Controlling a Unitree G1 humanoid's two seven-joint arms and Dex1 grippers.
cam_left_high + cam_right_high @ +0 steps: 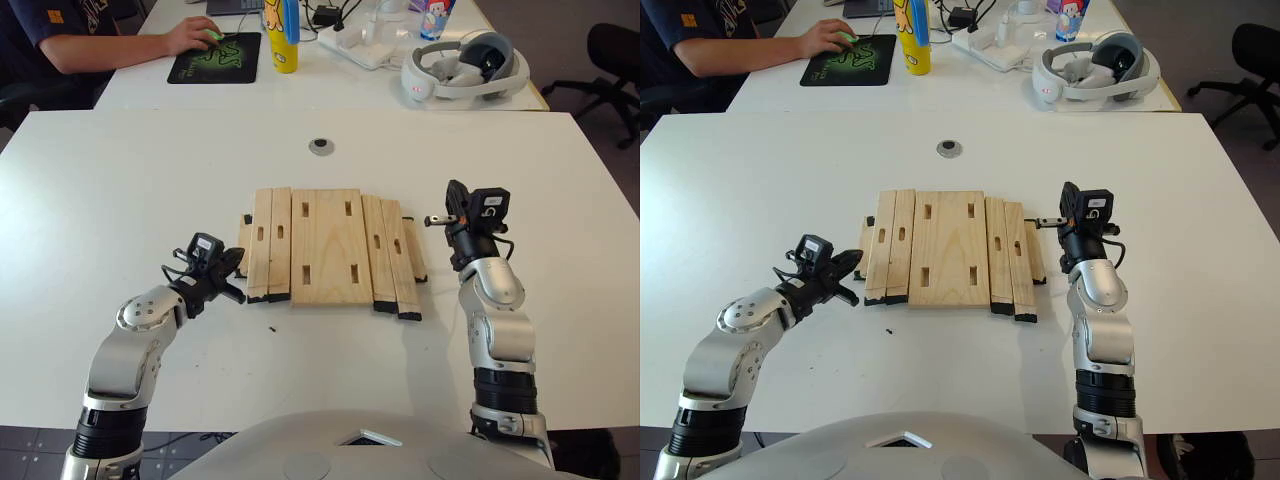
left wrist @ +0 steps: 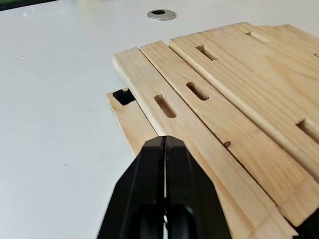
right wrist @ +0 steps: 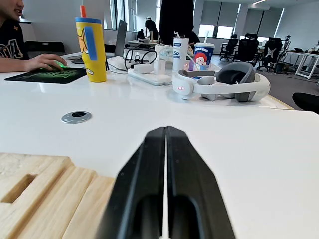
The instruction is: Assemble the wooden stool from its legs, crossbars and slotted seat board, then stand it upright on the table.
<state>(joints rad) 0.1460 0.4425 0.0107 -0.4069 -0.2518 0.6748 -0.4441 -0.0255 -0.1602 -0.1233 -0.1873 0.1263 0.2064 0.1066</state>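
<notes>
Your left gripper (image 2: 164, 142): fingers together, empty, just beside the left legs (image 1: 270, 243). Seat board (image 1: 325, 245) lies flat on the table (image 1: 150, 180), legs touching both sides, nothing assembled. Right gripper (image 3: 165, 130) is also pinched together and empty, near the right legs (image 1: 388, 250). Advance without opening and you'll shove the stack, not grip it.

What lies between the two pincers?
The slotted seat board, lying flat, with left planks and right planks beside it, as the left eye view shows.

Slotted seat board (image 1: 325, 245) and legs (image 1: 270, 243) were pale bare wood, matt, grain showing; table (image 1: 120, 200) was white, smooth, faintly glossy; grommet (image 1: 321, 147) was bright metal; left gripper (image 2: 164, 140) was black plastic with slight sheen
</notes>
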